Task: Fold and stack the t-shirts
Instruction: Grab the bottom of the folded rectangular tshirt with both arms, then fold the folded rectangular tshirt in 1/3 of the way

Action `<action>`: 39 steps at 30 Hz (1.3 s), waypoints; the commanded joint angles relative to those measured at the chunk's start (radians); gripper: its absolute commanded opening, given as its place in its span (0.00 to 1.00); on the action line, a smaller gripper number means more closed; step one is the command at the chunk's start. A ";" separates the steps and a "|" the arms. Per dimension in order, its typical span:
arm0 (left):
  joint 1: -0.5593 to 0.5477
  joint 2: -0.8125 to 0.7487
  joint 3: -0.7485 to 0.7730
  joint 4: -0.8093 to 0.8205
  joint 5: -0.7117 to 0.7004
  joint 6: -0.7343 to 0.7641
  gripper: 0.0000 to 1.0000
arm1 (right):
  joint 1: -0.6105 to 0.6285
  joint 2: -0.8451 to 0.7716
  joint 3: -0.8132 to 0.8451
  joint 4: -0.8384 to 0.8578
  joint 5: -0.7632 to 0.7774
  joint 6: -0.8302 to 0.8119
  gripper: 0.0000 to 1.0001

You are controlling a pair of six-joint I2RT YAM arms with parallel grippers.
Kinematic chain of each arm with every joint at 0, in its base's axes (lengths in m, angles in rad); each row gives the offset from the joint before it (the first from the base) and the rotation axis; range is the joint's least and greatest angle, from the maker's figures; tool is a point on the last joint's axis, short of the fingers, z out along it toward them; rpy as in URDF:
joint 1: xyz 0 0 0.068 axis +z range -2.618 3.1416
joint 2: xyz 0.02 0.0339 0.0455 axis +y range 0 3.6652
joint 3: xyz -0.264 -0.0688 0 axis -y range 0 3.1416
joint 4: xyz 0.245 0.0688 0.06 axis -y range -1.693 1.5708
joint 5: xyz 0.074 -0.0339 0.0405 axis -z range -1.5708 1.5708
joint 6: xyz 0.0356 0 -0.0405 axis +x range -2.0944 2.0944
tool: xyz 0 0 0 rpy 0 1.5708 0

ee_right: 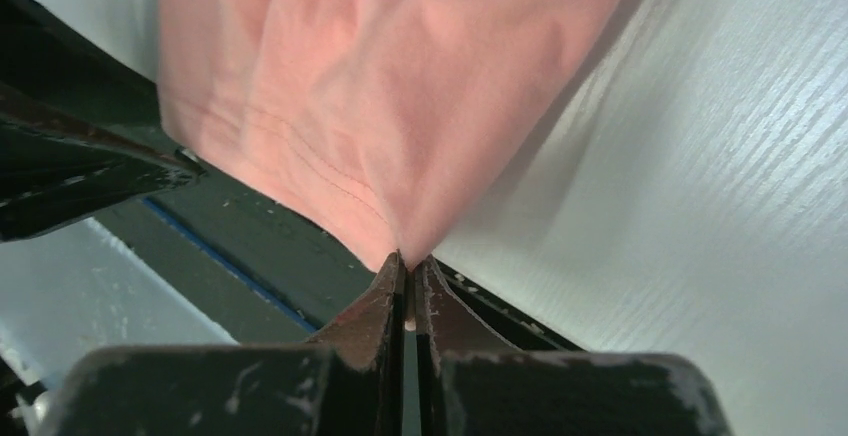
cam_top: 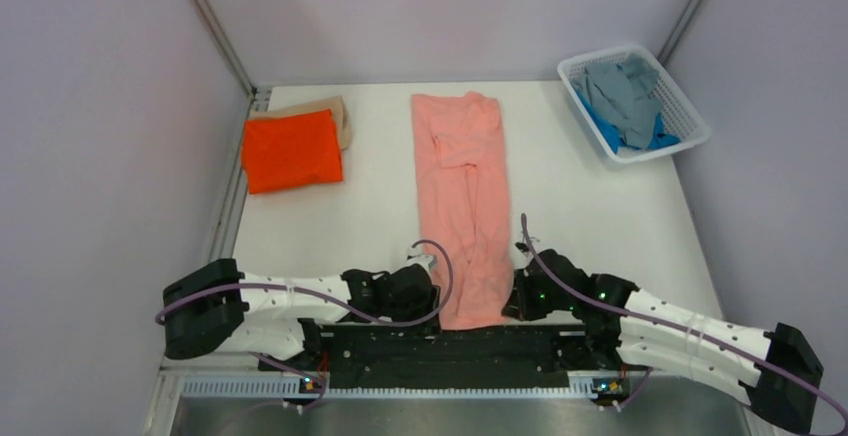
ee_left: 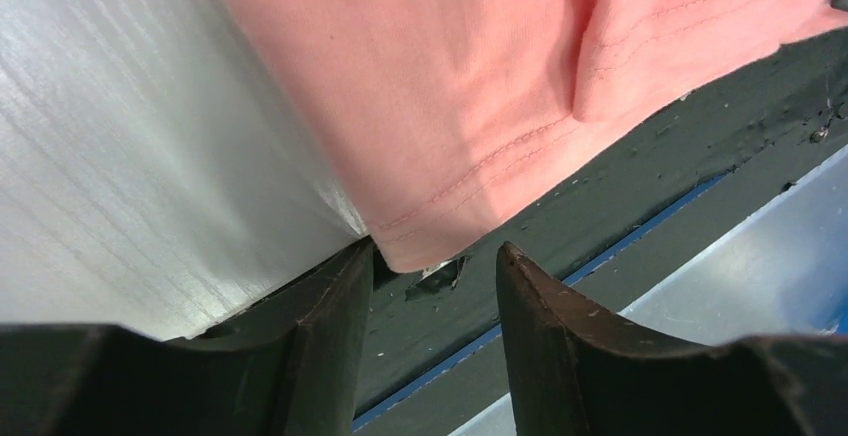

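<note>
Salmon pink t-shirt (cam_top: 465, 206): laid flat at the centre of the bench (cam_top: 600, 206), folded into a narrow strip.
Long axis: run from top to bottom of the overhead frame, tilted slightly to lower right.
Orientation: stitched hem end pointed at the bottom of the frame, draped over the black strip (cam_top: 440, 341) at the bench edge.
Left tool (ee_left: 435, 256): fingers spread, set either side of the lower left hem corner; no pinch is seen.
Right tool (ee_right: 408, 261): fingers pressed together, with the lower right hem corner pinched and the cloth drawn into a peak.
Orange t-shirt (cam_top: 292, 150): folded square, upper left, stacked on the tan t-shirt (cam_top: 320, 109).
Basket (cam_top: 690, 116): upper right; grey t-shirt (cam_top: 620, 91) heaped over blue t-shirt (cam_top: 605, 128), both unfolded.
</note>
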State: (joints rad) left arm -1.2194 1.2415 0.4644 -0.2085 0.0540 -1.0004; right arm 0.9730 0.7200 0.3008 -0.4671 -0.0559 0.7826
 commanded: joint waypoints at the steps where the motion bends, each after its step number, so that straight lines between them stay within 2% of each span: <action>1: 0.000 0.038 0.046 0.132 -0.076 0.001 0.52 | 0.009 -0.067 -0.020 -0.021 -0.060 0.070 0.00; 10: 0.000 0.071 0.115 0.033 -0.162 0.013 0.46 | 0.007 -0.091 -0.029 0.011 -0.079 0.078 0.00; 12: 0.000 0.082 0.132 0.019 -0.183 0.017 0.42 | 0.008 -0.079 -0.030 0.022 -0.081 0.076 0.00; 13: 0.000 0.086 0.141 0.013 -0.182 0.022 0.34 | 0.007 -0.075 -0.031 0.026 -0.084 0.076 0.00; 15: 0.000 0.098 0.164 -0.012 -0.179 0.035 0.05 | 0.008 -0.071 -0.016 0.025 -0.090 0.066 0.00; 16: -0.001 0.099 0.174 -0.022 -0.169 0.049 0.00 | 0.009 -0.072 -0.007 0.018 -0.091 0.059 0.00; 20: -0.001 0.056 0.191 -0.034 -0.136 0.099 0.00 | 0.008 -0.082 0.046 -0.007 -0.064 0.024 0.00; 23: 0.002 0.013 0.214 -0.061 -0.201 0.127 0.00 | 0.008 -0.063 0.095 -0.013 0.013 -0.008 0.00; 26: 0.028 0.011 0.254 -0.063 -0.293 0.177 0.00 | 0.004 -0.022 0.150 -0.021 0.182 -0.025 0.00; 30: 0.137 0.051 0.310 -0.041 -0.306 0.224 0.00 | -0.058 0.045 0.216 0.038 0.334 -0.058 0.00; 35: 0.290 0.123 0.383 0.003 -0.320 0.268 0.00 | -0.267 0.170 0.264 0.299 0.243 -0.144 0.00; 39: 0.383 0.224 0.501 0.009 -0.323 0.316 0.00 | -0.339 0.329 0.346 0.438 0.222 -0.211 0.00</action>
State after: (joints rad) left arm -0.9066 1.3914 0.8459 -0.2535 -0.2272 -0.7551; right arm 0.6884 0.9363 0.5377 -0.2531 0.1699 0.6670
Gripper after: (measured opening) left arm 0.035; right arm 0.013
